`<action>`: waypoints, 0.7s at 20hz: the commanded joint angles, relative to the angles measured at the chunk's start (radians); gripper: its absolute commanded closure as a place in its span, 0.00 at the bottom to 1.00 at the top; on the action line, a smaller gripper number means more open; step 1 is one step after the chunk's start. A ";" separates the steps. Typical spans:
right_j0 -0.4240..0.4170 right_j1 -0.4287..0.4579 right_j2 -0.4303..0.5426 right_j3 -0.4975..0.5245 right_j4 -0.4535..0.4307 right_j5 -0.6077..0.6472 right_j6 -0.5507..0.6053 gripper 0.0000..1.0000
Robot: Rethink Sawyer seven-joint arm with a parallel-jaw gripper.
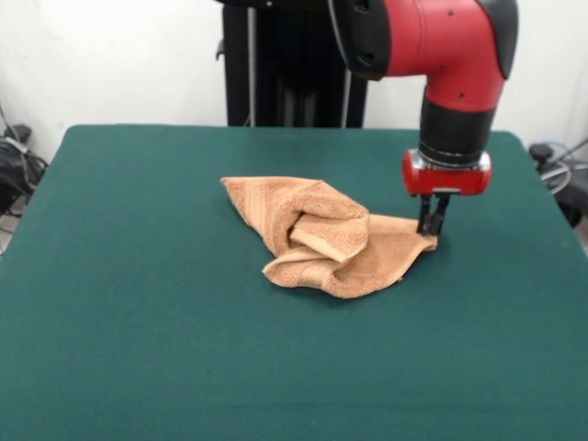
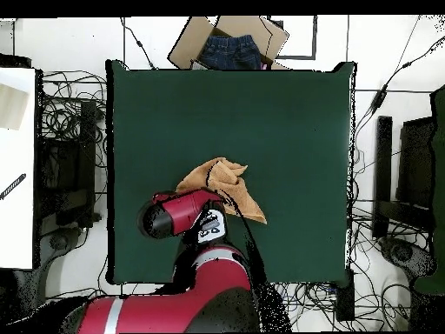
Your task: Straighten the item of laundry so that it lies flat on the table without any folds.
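Towel (image 1: 331,241): crumpled mid-table (image 1: 138,303), upper layers folded over and bunched; one corner stretched out flat toward gripper (image 1: 432,227).

Gripper: down at that corner, fingers narrow and close together; looks pinched on cloth edge, contact point too small to confirm.

Risks: corner slipping out if grip is shallow; pull dragging whole bundle across felt instead of opening it; folded layers staying tucked under.

Surroundings: cardboard box (image 2: 193,43) with denim (image 2: 229,52) beyond table edge, cables on floor. Nothing on table in the way.
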 commanded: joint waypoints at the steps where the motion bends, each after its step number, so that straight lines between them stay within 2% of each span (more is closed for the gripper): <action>1: -0.025 -0.035 0.107 0.004 0.031 0.121 0.037 1.00; 14: -0.026 -0.020 0.109 -0.004 0.021 0.101 0.046 1.00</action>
